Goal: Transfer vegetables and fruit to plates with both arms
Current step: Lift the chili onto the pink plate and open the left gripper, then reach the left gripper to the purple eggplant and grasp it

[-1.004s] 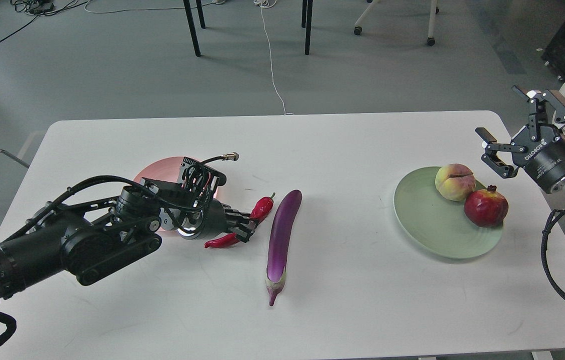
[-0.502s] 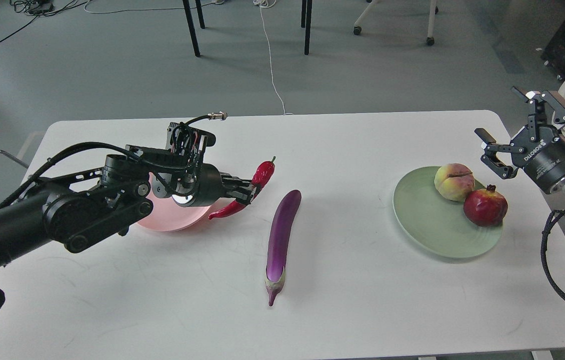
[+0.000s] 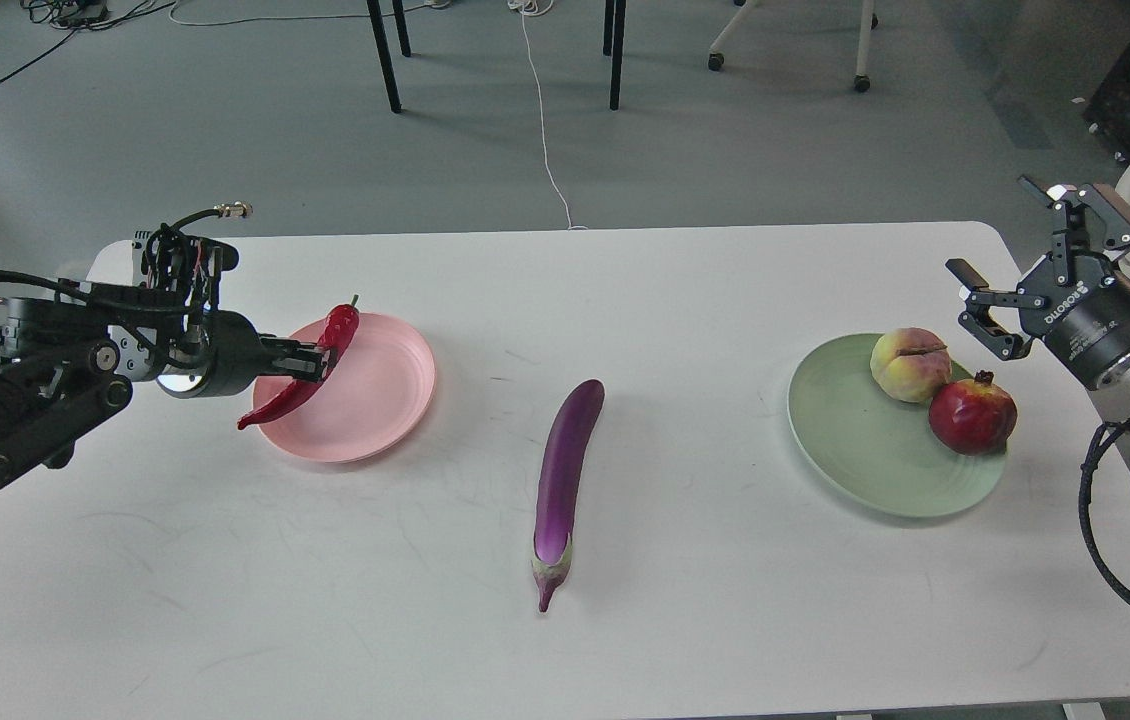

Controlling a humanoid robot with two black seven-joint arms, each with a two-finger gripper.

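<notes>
My left gripper (image 3: 310,362) is shut on the red chili pepper (image 3: 300,365) and holds it above the left rim of the pale pink plate (image 3: 375,395). The purple eggplant (image 3: 563,480) lies on the white table (image 3: 625,290) at the middle, calyx toward me. The peach (image 3: 909,364) and the dark red pomegranate (image 3: 971,413) sit on the right side of the pale green plate (image 3: 855,440). My right gripper (image 3: 1015,270) is open and empty, raised just right of and behind the green plate.
Chair and table legs and a white cable (image 3: 543,120) are on the grey floor beyond the table's far edge. My right arm's black cable loop (image 3: 1115,530) hangs at the table's right edge.
My left arm has lifted the chili off the table and drawn it back left, from beside the eggplant to over the pink plate's left rim. The right gripper has barely moved.
</notes>
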